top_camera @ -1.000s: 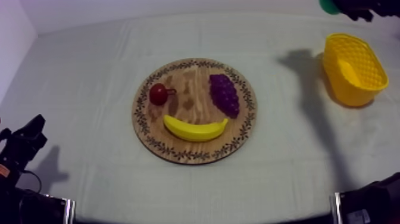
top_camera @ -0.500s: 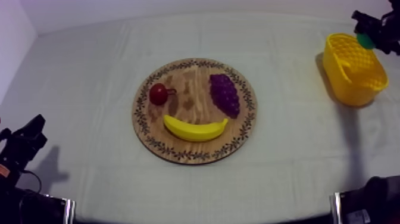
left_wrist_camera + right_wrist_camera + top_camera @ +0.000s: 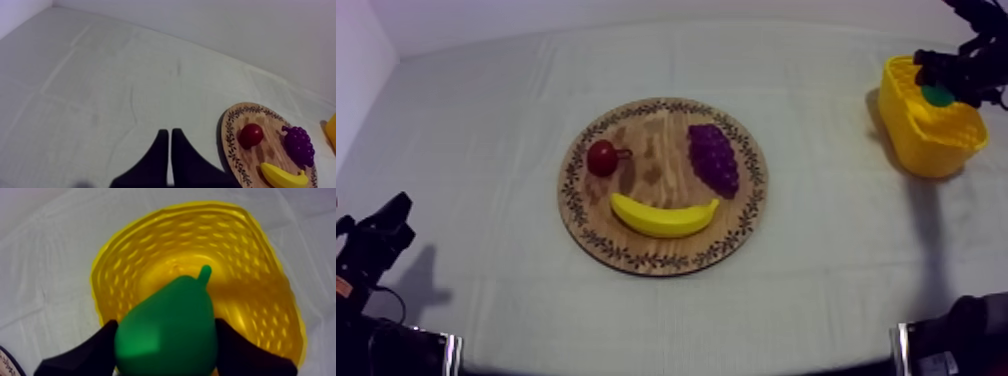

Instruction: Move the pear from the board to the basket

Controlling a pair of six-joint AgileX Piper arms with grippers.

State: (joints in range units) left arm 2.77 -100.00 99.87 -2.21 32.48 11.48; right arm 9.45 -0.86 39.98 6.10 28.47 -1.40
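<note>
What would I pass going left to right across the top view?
Left fingers → small red fruit → bunch of grapes → yellow basket. Banana and pear overlap others, so they are omitted.

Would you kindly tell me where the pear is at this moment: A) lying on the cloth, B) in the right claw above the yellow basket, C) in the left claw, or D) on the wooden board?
B: the right claw grips the pear above the yellow basket.
</note>
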